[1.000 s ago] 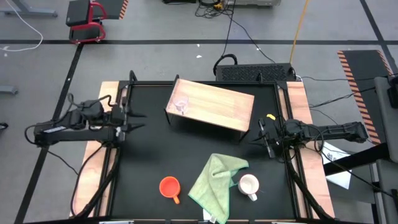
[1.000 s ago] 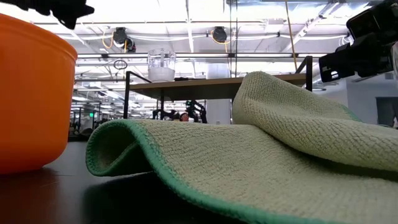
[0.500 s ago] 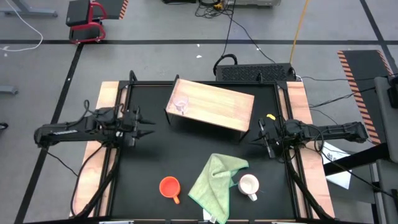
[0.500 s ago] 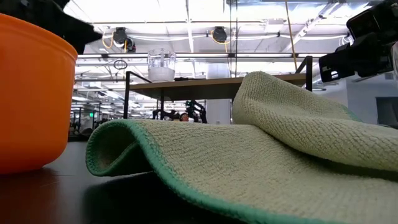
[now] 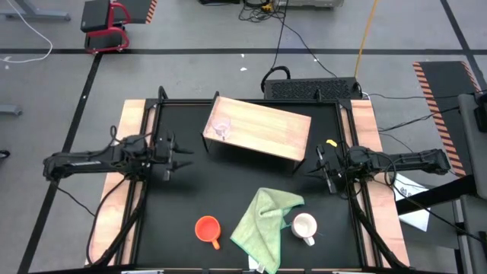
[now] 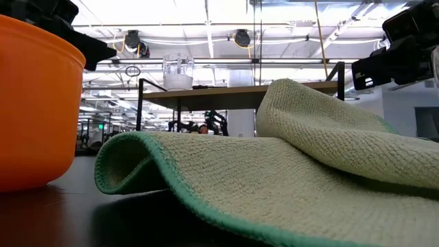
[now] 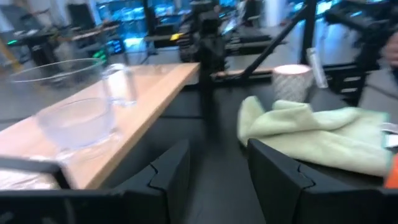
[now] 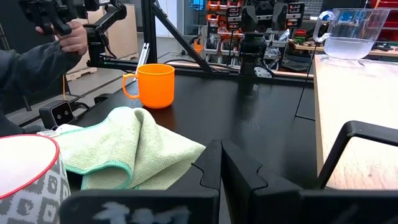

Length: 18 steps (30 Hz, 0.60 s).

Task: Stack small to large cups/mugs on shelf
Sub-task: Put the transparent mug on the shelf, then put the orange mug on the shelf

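The small clear glass cup (image 5: pixel 221 128) stands upright on the left end of the light-wood shelf (image 5: pixel 262 129); it also shows in the left wrist view (image 7: pixel 81 118). The orange mug (image 5: pixel 207 228) and the white mug (image 5: pixel 304 226) stand on the black tabletop near the front, either side of the green cloth (image 5: pixel 266 219). My left gripper (image 5: pixel 181 156) is open and empty, above the table left of the shelf; the left wrist view shows its gap (image 7: pixel 217 180). My right gripper (image 5: pixel 315 164) is shut and empty, off the shelf's right end, as the right wrist view shows (image 8: pixel 220 167).
The green cloth (image 6: pixel 288 171) lies rumpled between the two mugs. Wooden side strips (image 5: pixel 133 122) and dark frame rails run along both table edges. A person's sleeve and hand (image 8: pixel 43 56) show beyond the table's near side. Bare black tabletop (image 5: pixel 183 190) lies in front of the shelf.
My left gripper has gone from the table's left edge toward the right and a little toward the near edge, staying open. The cups, the cloth and my right arm have kept still.
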Tool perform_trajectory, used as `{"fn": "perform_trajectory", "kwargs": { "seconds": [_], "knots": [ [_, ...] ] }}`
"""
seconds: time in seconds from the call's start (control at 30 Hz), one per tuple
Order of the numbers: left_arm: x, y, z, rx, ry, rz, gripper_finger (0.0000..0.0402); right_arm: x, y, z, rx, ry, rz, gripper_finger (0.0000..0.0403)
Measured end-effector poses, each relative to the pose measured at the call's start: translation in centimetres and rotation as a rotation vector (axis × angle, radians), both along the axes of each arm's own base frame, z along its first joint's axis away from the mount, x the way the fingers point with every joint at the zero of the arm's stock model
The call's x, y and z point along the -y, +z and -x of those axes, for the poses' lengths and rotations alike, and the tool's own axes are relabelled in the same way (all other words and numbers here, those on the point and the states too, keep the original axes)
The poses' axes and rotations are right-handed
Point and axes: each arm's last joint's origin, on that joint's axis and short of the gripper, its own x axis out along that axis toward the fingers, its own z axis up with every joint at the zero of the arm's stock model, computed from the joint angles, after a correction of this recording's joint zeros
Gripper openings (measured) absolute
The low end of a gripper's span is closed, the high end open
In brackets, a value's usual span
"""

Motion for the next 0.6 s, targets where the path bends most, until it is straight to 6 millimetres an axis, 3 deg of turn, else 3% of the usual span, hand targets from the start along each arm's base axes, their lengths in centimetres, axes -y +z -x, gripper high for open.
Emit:
{"fn": "perform_trajectory", "kwargs": {
  "seconds": [0.6],
  "knots": [
    [0.0,-3.2,-0.3,0.023,0.005,0.043,0.0163,0.0,0.0,0.0,0.000,0.000,0.000,0.0000]
  ]
}}
